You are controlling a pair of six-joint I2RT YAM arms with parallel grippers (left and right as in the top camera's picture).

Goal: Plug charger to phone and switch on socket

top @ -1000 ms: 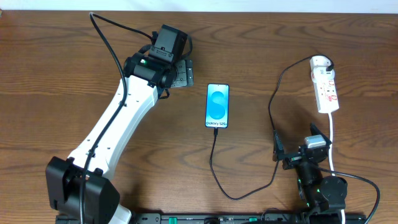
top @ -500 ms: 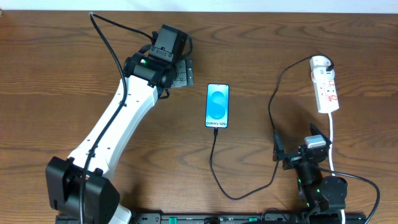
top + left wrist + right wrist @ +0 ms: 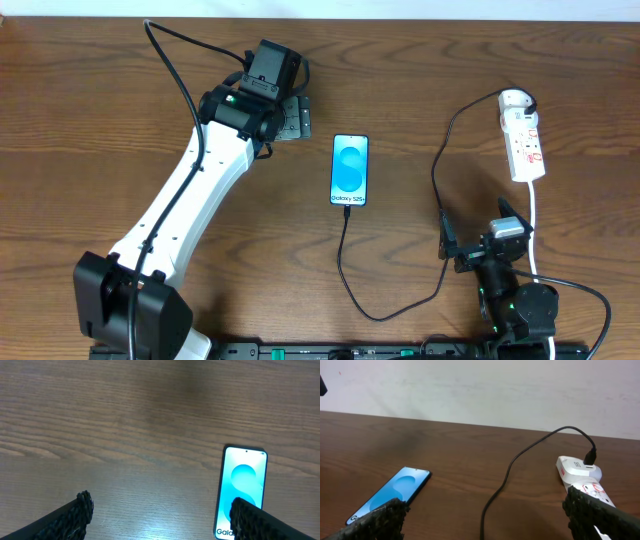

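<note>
The phone lies flat mid-table, blue screen up; it also shows in the left wrist view and the right wrist view. The black charger cable meets the phone's bottom edge, loops toward the front, then rises to a plug at the far end of the white socket strip, seen in the right wrist view. My left gripper is open and empty, left of the phone. My right gripper is open and empty near the front right, above the cable.
The socket's thick white cord runs from the strip toward the front, next to my right arm. A pale wall stands beyond the table's far edge. Bare brown wood lies between the phone and the strip.
</note>
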